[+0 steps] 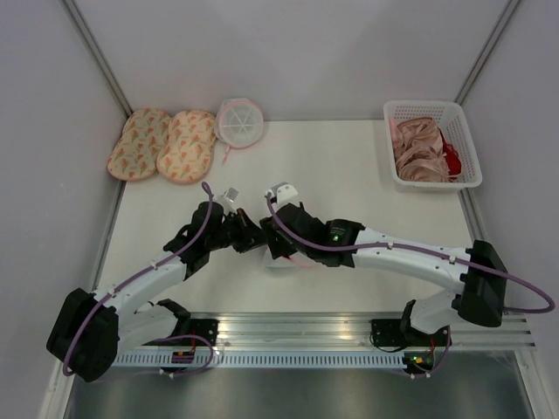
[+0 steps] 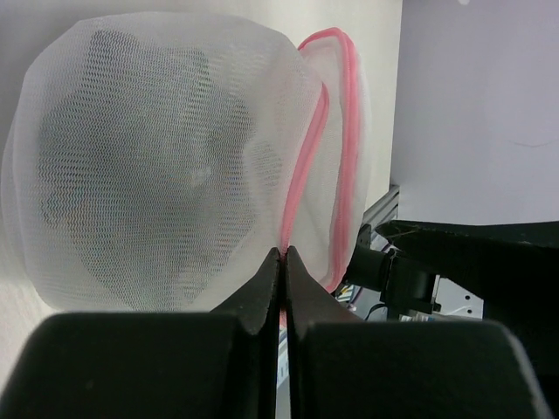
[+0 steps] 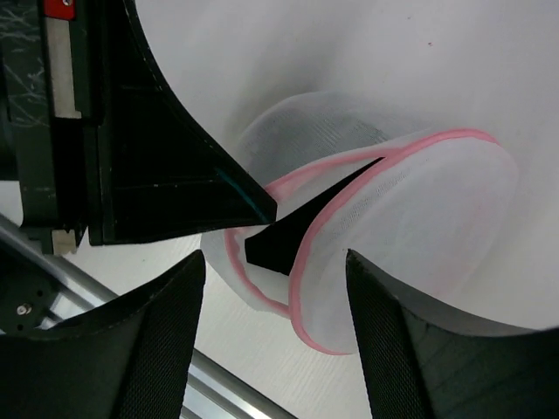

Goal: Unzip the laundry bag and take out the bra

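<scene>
The laundry bag (image 2: pixel 175 105) is a white mesh pouch with pink zip edging, and its zip edges stand apart. The black bra (image 2: pixel 131 183) shows as a dark shape through the mesh, still inside. My left gripper (image 2: pixel 284 253) is shut on the pink edging at the bag's rim. In the right wrist view the bag (image 3: pixel 419 209) lies between my open right gripper's (image 3: pixel 275 262) fingers, with one left finger (image 3: pixel 279 244) inside the opening. In the top view both grippers, left (image 1: pixel 249 234) and right (image 1: pixel 272 240), meet at mid-table and hide most of the bag (image 1: pixel 284 260).
A similar round pouch with white spoke ribs (image 1: pixel 238 120) lies at the back, beside two peach patterned pads (image 1: pixel 162 144). A white basket (image 1: pixel 467 144) at the back right holds beige-pink garments and a red one. A metal rail (image 1: pixel 297 327) runs along the near edge.
</scene>
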Controlling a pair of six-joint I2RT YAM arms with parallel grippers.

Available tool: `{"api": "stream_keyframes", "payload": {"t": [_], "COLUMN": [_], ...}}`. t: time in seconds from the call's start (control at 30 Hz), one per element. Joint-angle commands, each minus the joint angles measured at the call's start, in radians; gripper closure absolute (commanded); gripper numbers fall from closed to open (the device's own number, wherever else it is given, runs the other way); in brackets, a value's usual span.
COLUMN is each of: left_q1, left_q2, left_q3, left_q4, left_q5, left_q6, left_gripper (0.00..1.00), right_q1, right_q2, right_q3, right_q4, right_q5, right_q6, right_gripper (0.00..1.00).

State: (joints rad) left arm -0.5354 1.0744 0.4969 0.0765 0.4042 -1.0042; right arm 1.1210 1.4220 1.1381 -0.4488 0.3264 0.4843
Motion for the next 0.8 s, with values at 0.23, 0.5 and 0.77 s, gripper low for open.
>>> {"api": "stream_keyframes", "payload": {"t": [0.23,0.5,0.77], "left_q1": [-0.005,-0.003,-0.003], "left_q2": [-0.028,-0.041,-0.077], "left_q3": [-0.014,-0.009,-0.014], "left_q4": [0.06,0.045,-0.006], "left_q5": [0.022,0.008,-0.022], "left_q6": [-0.033,-0.025,-0.013], "left_gripper": [0.98,0.98,0.98], "right_q1": [0.048,0.046,0.045], "right_q2": [0.187,0.132,-0.014], "right_q3": [0.146,0.121,0.022], "right_q4": [-0.258,-0.396,-0.513], "right_q5": [0.345,0.482,0.649], "right_q6": [0.088,0.174,0.348], "right_gripper": [0.54,1.0,0.99]}}
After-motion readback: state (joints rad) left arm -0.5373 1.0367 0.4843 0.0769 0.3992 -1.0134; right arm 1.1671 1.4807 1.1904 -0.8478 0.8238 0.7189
